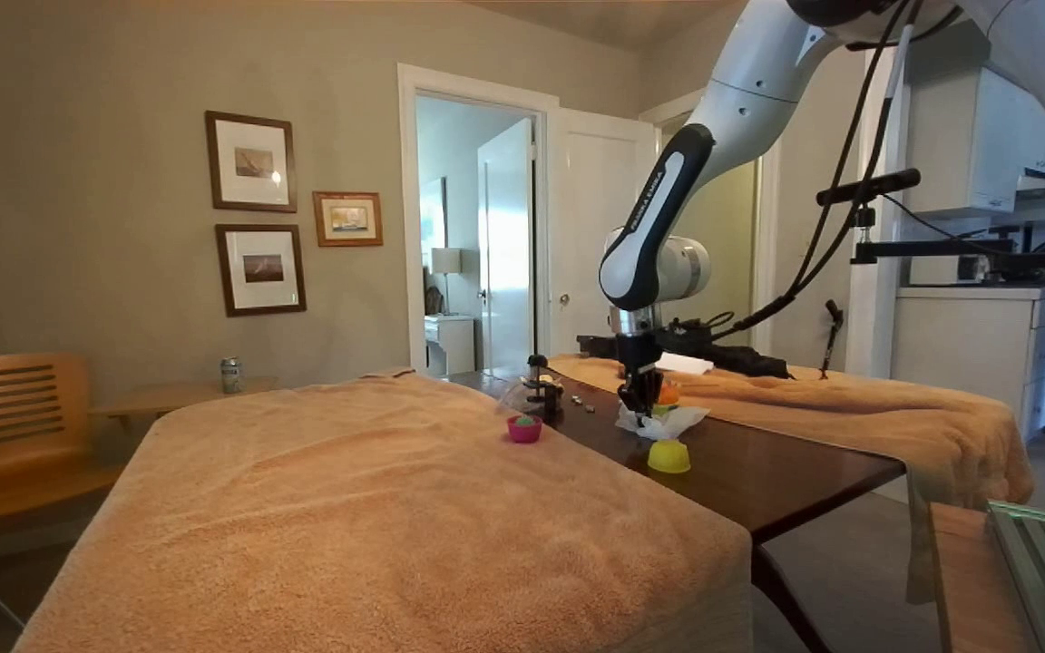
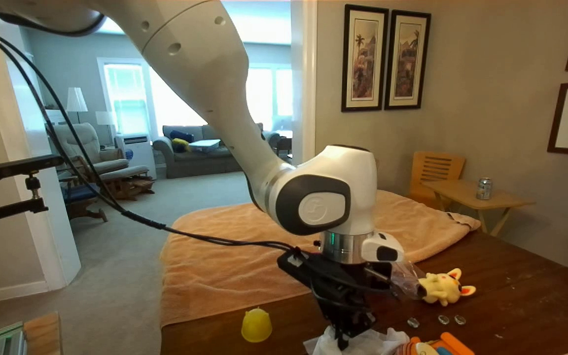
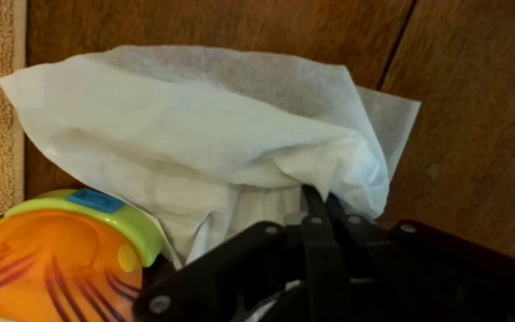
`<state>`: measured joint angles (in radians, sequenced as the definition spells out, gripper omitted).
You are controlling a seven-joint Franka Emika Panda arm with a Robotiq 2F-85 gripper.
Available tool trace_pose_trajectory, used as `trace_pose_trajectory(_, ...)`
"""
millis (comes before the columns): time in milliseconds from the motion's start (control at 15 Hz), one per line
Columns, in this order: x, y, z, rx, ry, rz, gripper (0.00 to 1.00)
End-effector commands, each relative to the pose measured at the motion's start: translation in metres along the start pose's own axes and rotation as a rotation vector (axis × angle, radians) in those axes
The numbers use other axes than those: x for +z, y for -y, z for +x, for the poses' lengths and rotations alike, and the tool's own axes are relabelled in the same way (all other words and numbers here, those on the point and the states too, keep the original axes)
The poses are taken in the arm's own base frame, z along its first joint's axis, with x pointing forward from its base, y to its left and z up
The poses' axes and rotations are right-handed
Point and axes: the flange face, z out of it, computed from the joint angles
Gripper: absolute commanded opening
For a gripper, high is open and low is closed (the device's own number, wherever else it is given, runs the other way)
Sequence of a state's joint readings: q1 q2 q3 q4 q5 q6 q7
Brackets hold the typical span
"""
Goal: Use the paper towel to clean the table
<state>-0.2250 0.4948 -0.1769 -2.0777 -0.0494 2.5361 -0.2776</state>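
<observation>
Paper towel (image 3: 172, 129), long axis crosswise in wrist view, tip leftward; gripper (image 3: 321, 195) closed, pinching it

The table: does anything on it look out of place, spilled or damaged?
Yes, slightly: in an exterior view, the yellow eared toy on the table lies down, as if toppled. Small pale specks nearby could be dirt or wear. I see no spill.

On the brown bench (image 1: 786, 472) rest a rumpled towel (image 3: 172, 120), an orange toy (image 3: 61, 255), a yellow cup (image 2: 257, 326), a figurine (image 2: 444, 288) and three glassy bits (image 2: 443, 320).
</observation>
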Motion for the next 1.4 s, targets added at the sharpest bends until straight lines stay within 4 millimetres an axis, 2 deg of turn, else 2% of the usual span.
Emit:
trace_pose_trajectory(0,0.008,0.023,0.005,-0.052,0.007,-0.025,0.0)
trace_pose_trajectory(267,0.006,0.028,0.008,-0.083,0.001,-0.034,0.0)
trace_pose_trajectory(533,-0.001,0.025,0.013,-0.072,-0.013,-0.028,0.0)
trace_pose_trajectory(1333,0.0,0.064,0.023,-0.151,-0.02,-0.022,0.0)
